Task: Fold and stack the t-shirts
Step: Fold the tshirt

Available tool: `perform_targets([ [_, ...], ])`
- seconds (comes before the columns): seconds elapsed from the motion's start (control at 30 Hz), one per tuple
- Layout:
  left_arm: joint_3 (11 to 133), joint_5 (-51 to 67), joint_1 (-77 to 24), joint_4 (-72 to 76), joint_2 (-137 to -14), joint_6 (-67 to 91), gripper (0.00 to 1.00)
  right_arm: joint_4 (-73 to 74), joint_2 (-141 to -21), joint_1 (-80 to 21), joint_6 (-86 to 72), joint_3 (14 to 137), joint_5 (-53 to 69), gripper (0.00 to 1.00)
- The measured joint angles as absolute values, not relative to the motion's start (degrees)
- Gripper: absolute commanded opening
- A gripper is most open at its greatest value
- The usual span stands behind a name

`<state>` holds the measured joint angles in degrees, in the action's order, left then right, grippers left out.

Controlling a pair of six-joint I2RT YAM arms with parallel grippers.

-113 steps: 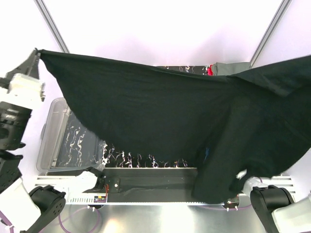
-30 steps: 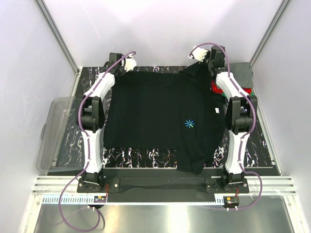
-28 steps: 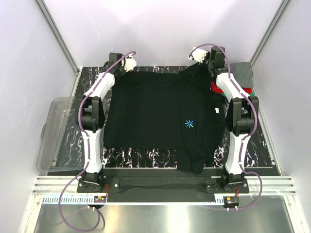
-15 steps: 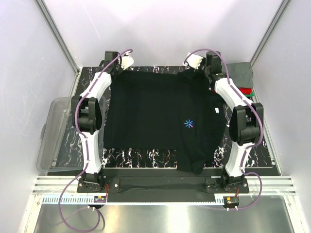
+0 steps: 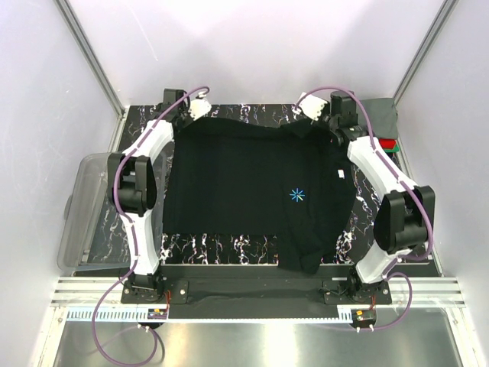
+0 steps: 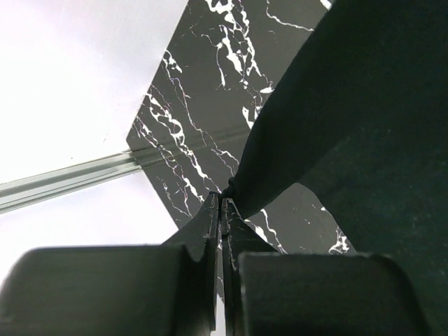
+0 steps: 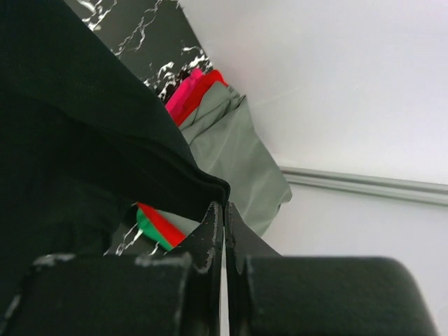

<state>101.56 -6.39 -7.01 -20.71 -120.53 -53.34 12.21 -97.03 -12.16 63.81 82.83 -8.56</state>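
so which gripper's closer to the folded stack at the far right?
Right. The right gripper pinches a far corner of the black t-shirt, just beside the folded stack; the left gripper holds the opposite far corner, across the shirt from it.

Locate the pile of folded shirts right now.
In the top view, the folded pile sits at the far right corner of the table, just right of the right end effector.
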Motion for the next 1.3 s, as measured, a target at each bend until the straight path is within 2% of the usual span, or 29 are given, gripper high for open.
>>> perform_targets([
  [1.3, 79.8, -2.9, -6.3, -18.8, -106.5, -56.1, 0.0, 28.2, -81.1, -14.7, 55.3, 66.2, -6.8, 0.0],
])
